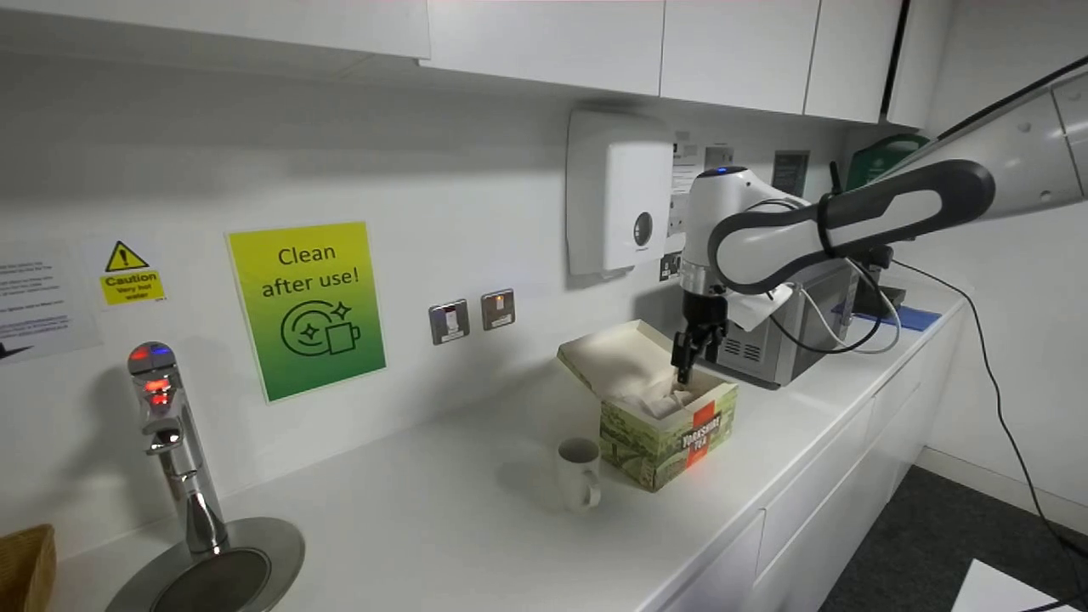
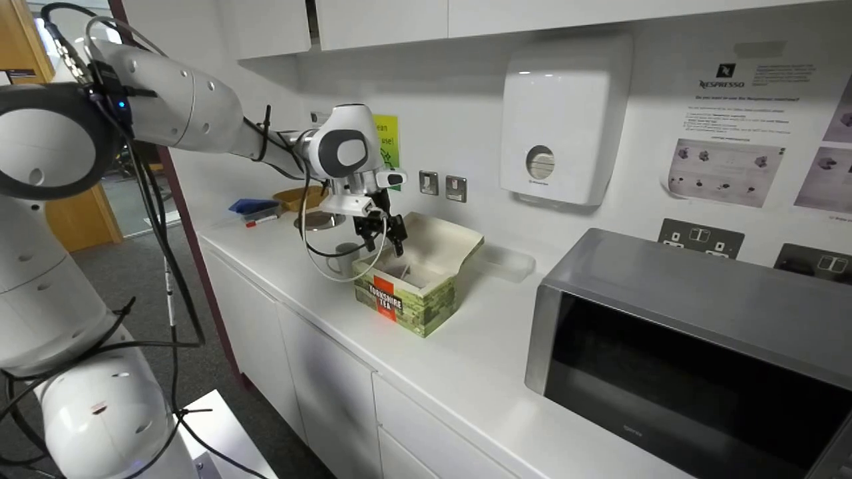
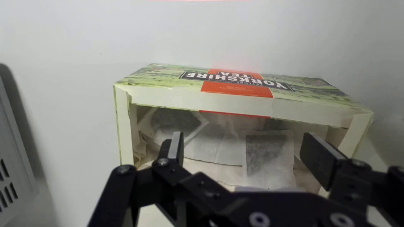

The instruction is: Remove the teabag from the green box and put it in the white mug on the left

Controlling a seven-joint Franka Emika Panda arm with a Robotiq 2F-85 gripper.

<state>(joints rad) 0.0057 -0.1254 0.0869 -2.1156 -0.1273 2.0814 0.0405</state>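
The green box [image 1: 629, 442] stands on the counter with its lid raised, in both exterior views [image 2: 432, 309]; the wrist view shows its printed side [image 3: 157, 75] and inside. Several teabags lie in it; a square one [image 3: 268, 154] with a dark filling lies between my finger pads in the wrist view. My gripper [image 3: 243, 142] is open, its fingers wide apart with nothing held. It points down over the box opening in both exterior views [image 1: 682, 365] [image 2: 386, 246]. The white mug [image 1: 576, 478] stands upright beside the box; a cable partly crosses it in an exterior view [image 2: 345, 256].
A grey microwave [image 2: 665, 299] stands on the counter beyond the box. A clear plastic tray [image 2: 509, 263] lies by the wall behind the box. A tap [image 1: 191, 484] with a round drain and a wicker basket [image 1: 30, 565] are at the counter's far end. Cables hang from the arm.
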